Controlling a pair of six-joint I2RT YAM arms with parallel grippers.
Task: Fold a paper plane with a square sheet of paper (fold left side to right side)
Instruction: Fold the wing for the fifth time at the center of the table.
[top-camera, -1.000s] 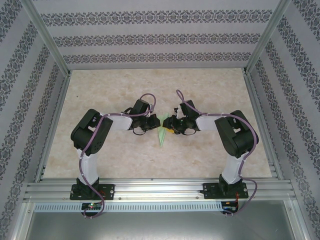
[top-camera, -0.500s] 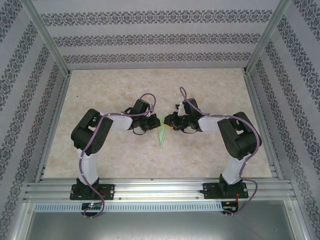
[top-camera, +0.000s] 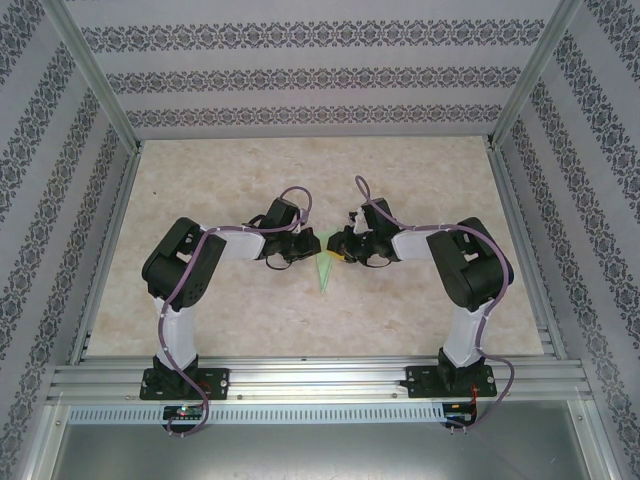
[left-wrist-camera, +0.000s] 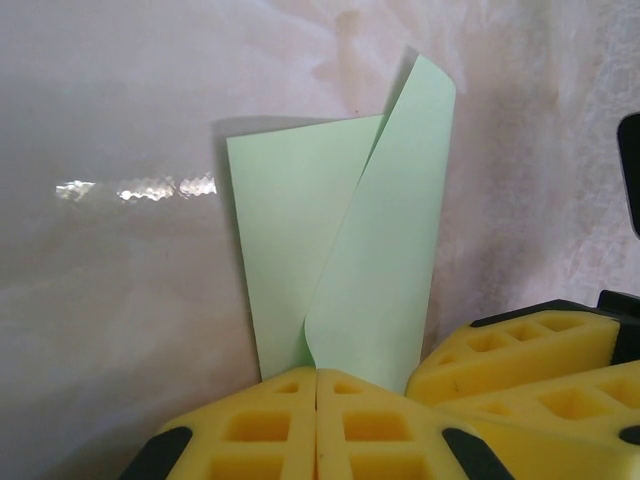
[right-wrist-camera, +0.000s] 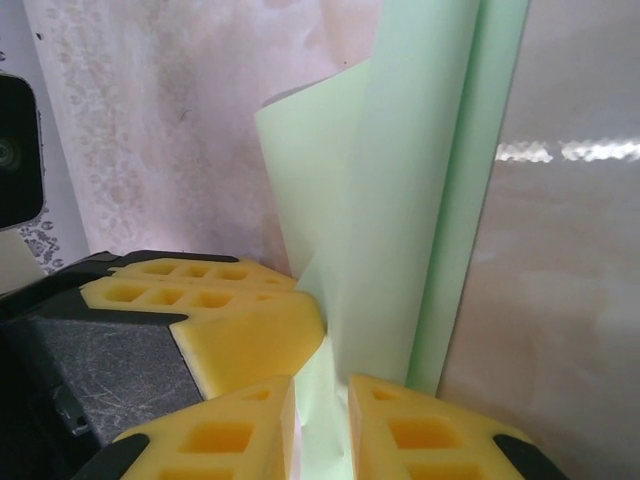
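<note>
as left hand pinches it and right hand is part open around it, paper plane sits between them

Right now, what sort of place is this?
Looks like an enclosed robot test cell, probably in a lab: aluminium frame, patterned walls on three sides, and two arms bolted to a rail at the table edge.

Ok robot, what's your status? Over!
Left gripper shut on the paper plane. Right gripper part open around it. Plane half-folded, one flap curled up. Grippers crowded close together.
</note>
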